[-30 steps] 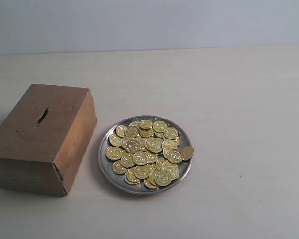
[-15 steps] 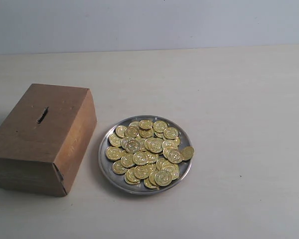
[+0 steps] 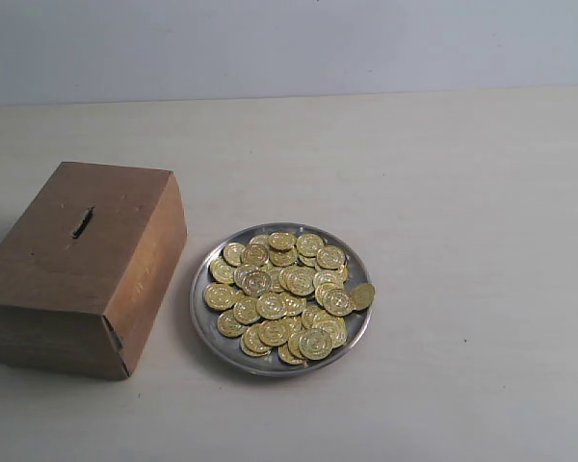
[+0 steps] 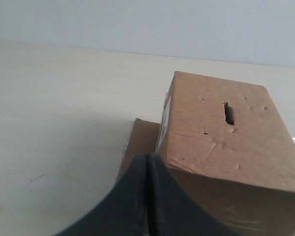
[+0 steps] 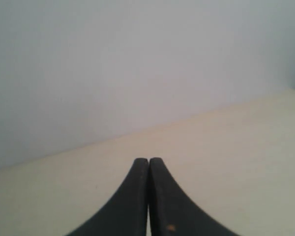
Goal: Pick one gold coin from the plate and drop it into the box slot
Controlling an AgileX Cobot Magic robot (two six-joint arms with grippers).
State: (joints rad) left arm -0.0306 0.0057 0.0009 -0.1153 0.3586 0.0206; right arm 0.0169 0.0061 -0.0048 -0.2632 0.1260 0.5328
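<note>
Exterior view: coins (image 3: 284,294) on plate (image 3: 201,323) beside box (image 3: 77,269); left gripper (image 4: 148,157), right gripper (image 5: 148,161) closed.

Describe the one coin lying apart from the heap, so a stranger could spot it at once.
On the pale table sits a brown box, and beside it a round silver plate heaped with gold coins. Go to the plate's edge farthest from the box: one coin rests up on the rim there. All the others lie inside the dish.
</note>
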